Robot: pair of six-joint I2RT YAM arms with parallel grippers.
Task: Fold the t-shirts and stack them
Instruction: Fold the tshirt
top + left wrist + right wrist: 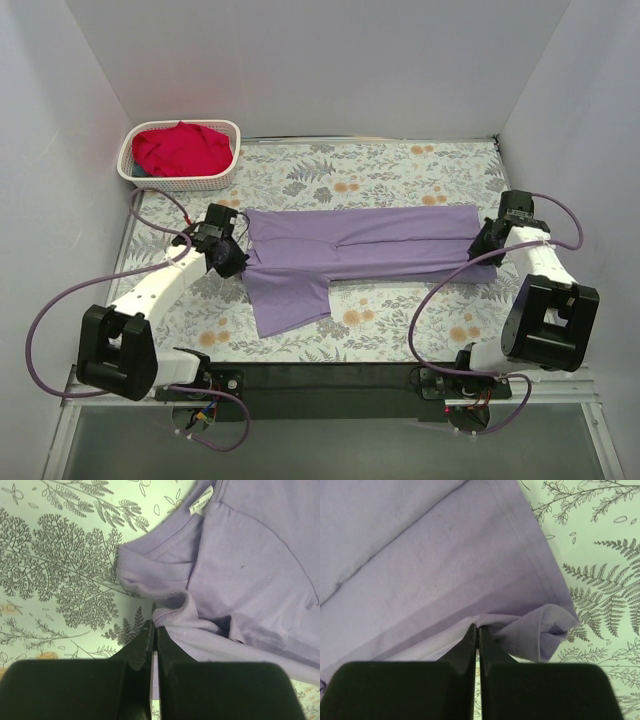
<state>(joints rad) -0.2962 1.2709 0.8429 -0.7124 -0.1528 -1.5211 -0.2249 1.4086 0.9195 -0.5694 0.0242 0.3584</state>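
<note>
A lavender t-shirt [360, 240] lies stretched across the middle of the table, folded lengthwise, with one sleeve [288, 298] hanging toward the near edge. At its neck end my left gripper [228, 258] is shut on the lavender t-shirt, pinching cloth [170, 616] beside the collar and its label. At the hem end my right gripper [484, 246] is shut on the lavender t-shirt too, with a bunched hem corner [547, 627] just right of its fingertips. A red t-shirt [182, 148] lies crumpled in the basket.
The white lattice basket [226, 166] stands at the back left corner. A floral cloth [400, 320] covers the table. White walls close in on the left, back and right. Purple cables loop from both arms near the front edge.
</note>
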